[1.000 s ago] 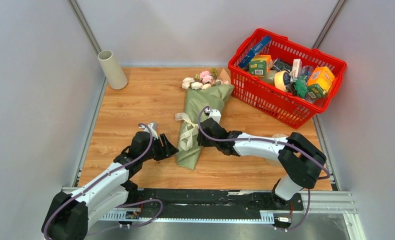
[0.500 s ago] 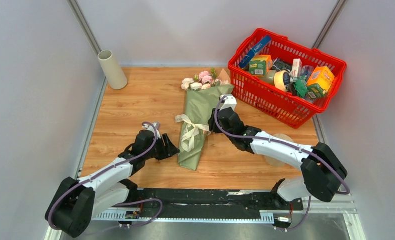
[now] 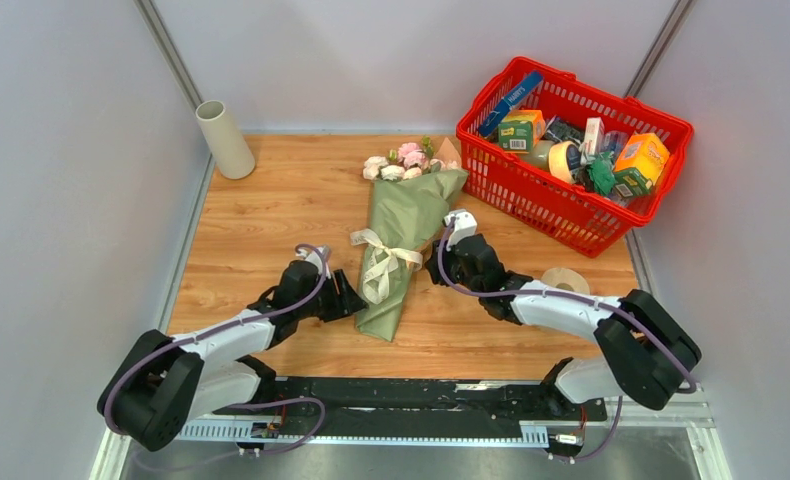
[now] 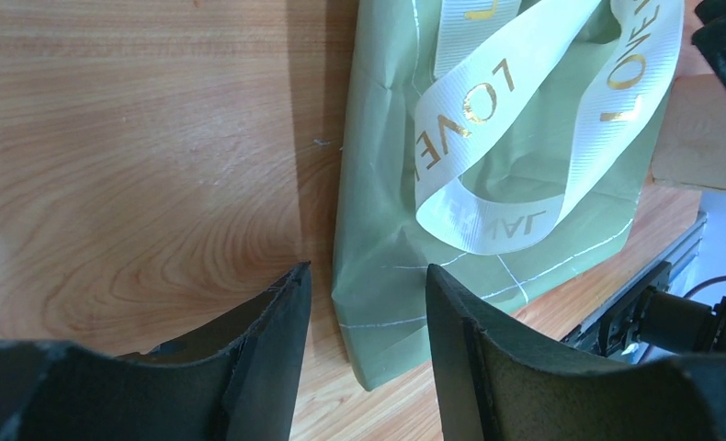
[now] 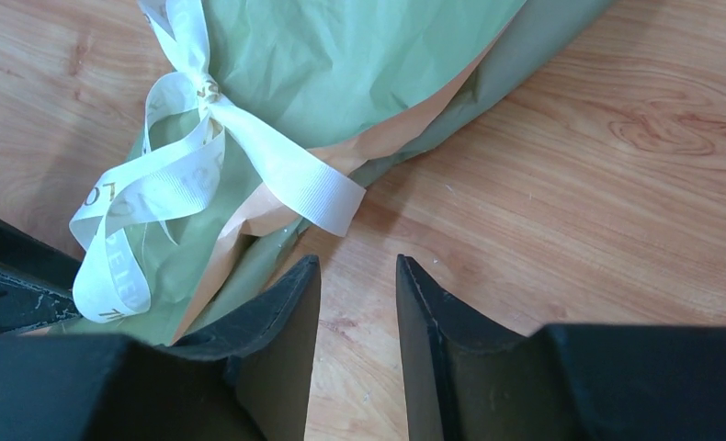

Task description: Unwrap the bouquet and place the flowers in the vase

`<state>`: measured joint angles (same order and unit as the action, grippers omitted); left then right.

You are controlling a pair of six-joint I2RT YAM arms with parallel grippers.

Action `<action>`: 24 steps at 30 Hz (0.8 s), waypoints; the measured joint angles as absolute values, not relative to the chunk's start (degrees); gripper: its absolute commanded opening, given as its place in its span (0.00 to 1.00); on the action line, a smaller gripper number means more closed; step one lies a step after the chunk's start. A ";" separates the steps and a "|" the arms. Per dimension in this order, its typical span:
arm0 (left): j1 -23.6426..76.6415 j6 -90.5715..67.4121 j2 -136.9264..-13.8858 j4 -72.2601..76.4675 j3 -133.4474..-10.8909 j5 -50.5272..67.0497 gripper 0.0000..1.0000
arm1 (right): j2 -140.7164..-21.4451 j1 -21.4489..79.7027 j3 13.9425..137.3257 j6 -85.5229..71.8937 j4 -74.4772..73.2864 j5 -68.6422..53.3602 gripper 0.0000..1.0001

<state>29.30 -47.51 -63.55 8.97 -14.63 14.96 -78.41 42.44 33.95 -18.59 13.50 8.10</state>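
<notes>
The bouquet (image 3: 403, 235), a sage-green paper cone tied with a cream ribbon bow (image 3: 381, 262), lies along the table's middle with its pink and cream flowers (image 3: 401, 160) at the far end. My left gripper (image 3: 346, 300) stands open at the cone's narrow near end; in the left wrist view its open jaws (image 4: 367, 276) straddle the paper's corner (image 4: 387, 312). My right gripper (image 3: 439, 262) is open just right of the bow, over bare wood (image 5: 355, 266), close to a ribbon tail (image 5: 327, 197). The off-white vase (image 3: 225, 139) stands at the far left corner.
A red basket (image 3: 571, 205) full of groceries sits at the far right. A tan tape roll (image 3: 565, 281) lies on the wood beside my right arm. Grey walls enclose the wooden table (image 3: 261, 230) on three sides.
My right gripper pulled back from over the bouquet to its right side and opened slightly. The left gripper edged closer to the cone's narrow end. The tape roll is still partly covered.
</notes>
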 measured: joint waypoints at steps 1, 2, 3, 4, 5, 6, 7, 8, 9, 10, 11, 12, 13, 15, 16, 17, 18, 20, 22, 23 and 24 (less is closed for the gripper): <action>29.47 -47.59 -63.88 9.30 -14.63 15.00 0.57 | -78.52 42.44 33.19 -18.24 14.59 7.68 0.40; 29.63 -47.62 -64.03 9.67 -14.63 14.96 0.57 | -78.59 42.44 32.99 -18.11 15.00 7.49 0.41; 29.78 -47.64 -64.14 9.82 -14.66 14.96 0.57 | -78.74 42.44 32.67 -17.87 15.94 7.18 0.42; 29.91 -47.64 -64.20 10.04 -14.63 14.94 0.57 | -78.87 42.44 32.49 -17.78 16.71 6.90 0.42; 30.06 -47.64 -64.29 10.13 -14.63 14.92 0.56 | -79.07 42.44 32.27 -17.67 17.76 6.70 0.43; 30.22 -47.66 -64.34 10.22 -14.63 14.92 0.55 | -79.31 42.44 32.16 -17.61 18.70 6.46 0.43; 30.33 -47.68 -64.40 10.33 -14.63 14.94 0.54 | -79.59 42.44 32.03 -17.56 19.59 6.26 0.43; 30.44 -47.68 -64.49 10.55 -14.63 14.94 0.52 | -79.92 42.44 31.90 -17.47 20.25 6.04 0.43; 30.59 -47.70 -64.58 10.79 -14.63 14.92 0.52 | -80.42 42.44 31.86 -17.43 20.93 5.87 0.43; 30.70 -47.72 -64.71 11.09 -14.63 14.94 0.49 | -81.10 42.44 31.86 -17.39 21.58 5.78 0.43; 30.79 -47.77 -64.86 11.44 -14.63 14.96 0.47 | -82.02 42.44 31.86 -17.26 22.33 5.65 0.43; 30.81 -47.83 -65.01 11.66 -14.63 14.96 0.41 | -82.65 42.44 31.86 -17.19 22.63 5.54 0.43; 30.85 -47.92 -65.28 11.88 -14.63 14.96 0.38 | -83.40 42.44 31.86 -17.10 22.90 5.48 0.43; 30.92 -48.29 -66.02 12.32 -14.63 14.98 0.25 | -84.77 42.44 31.86 -16.82 23.11 5.45 0.43; 30.98 -48.56 -66.43 12.56 -14.63 14.98 0.17 | -85.25 42.44 31.86 -16.80 23.14 5.45 0.43; 31.05 -48.69 -66.89 12.73 -14.63 15.00 0.11 | -85.89 42.44 31.86 -16.78 23.29 5.48 0.43; 31.11 -48.86 -67.31 12.86 -14.63 15.09 0.00 | -86.50 42.44 31.90 -16.75 23.46 5.48 0.43; 31.18 -49.17 -67.90 13.21 -14.63 15.18 0.00 | -87.81 42.44 32.10 -16.73 23.55 5.48 0.43; 31.31 -49.23 -68.29 13.58 -14.63 15.40 0.00 | -89.32 42.44 32.62 -16.69 23.57 5.50 0.43; 31.40 -49.23 -68.40 13.74 -14.63 15.51 0.00 | -90.13 42.44 33.01 -16.67 23.64 5.50 0.43; 31.53 -49.23 -68.47 13.85 -14.63 15.64 0.00 | -90.98 42.44 33.52 -16.64 23.73 5.50 0.43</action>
<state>31.53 -49.23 -68.47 13.85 -14.63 15.64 -90.98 42.44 33.52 -16.64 23.73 5.50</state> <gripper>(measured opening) 0.007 0.427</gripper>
